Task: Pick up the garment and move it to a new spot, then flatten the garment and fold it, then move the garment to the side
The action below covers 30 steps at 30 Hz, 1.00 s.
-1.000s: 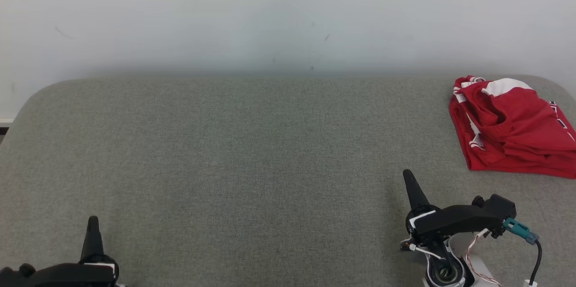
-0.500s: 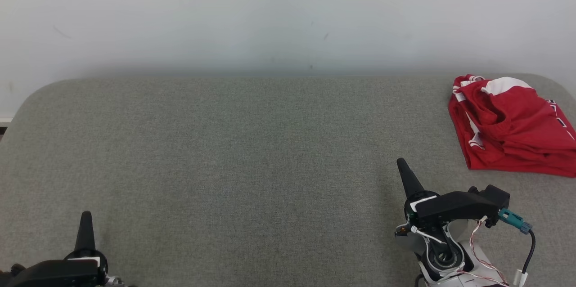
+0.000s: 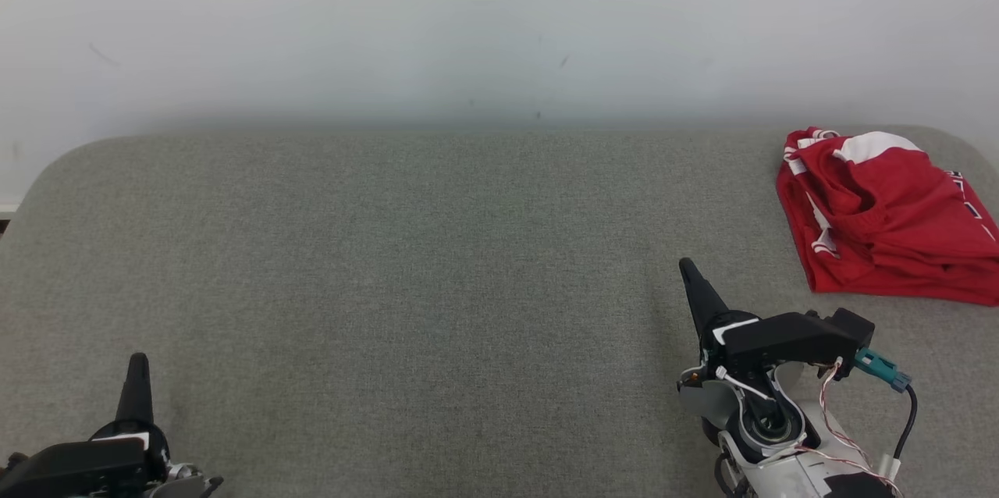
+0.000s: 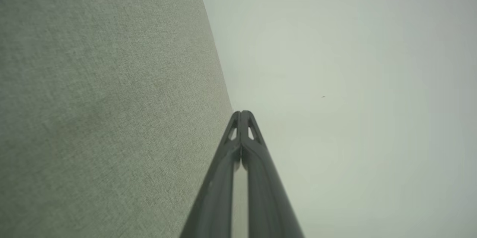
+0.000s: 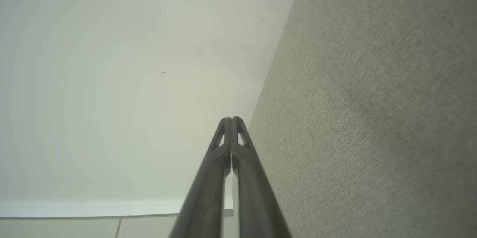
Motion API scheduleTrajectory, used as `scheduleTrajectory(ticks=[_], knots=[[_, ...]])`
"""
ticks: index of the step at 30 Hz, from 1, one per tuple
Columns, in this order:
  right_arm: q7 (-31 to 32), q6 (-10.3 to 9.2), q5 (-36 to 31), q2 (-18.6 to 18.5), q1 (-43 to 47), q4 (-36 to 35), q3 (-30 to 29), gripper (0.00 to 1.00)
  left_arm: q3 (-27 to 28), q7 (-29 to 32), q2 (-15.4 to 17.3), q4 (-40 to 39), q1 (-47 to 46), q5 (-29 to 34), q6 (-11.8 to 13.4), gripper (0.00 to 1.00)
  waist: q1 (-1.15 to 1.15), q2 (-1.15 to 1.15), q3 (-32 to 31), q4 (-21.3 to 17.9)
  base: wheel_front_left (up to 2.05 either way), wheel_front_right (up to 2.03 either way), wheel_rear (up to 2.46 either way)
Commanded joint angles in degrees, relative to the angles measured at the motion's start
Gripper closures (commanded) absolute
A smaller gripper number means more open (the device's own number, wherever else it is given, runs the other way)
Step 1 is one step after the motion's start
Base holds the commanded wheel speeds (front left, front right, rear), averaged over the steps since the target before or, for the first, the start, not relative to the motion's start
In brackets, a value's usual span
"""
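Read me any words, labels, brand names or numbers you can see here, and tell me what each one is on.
No text here can be read.
On the red garment, small white and dark marks along its right edge may be lettering, but they are too small and creased to read.
On the right gripper, a white patch sits at the base of the fingers, with no legible print.

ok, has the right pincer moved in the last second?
Yes. In the head view the right pincer has crept forward and slightly left across the table, while the red garment barely shifts.
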Motion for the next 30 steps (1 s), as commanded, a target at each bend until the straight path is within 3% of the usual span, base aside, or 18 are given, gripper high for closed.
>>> scheduleTrajectory(ticks=[1, 30], knots=[[0.3, -0.09, 1.4, 0.0, -1.3, 0.1, 0.2, 1.0, 0.4, 0.3, 0.3, 0.0, -1.0, -1.1, -0.1, 1.0, 0.0, 0.0, 0.0, 0.0, 0.0, 0.0, 0.0], [2.9, -0.12, 13.9, 0.0, -6.0, 3.5, 1.6, 1.0, 3.1, 3.2, 0.6, 1.5, -3.5, -12.4, -0.5, 1.0, 0.0, 0.0, 0.4, -0.3, 0.0, 0.0, 0.0]])
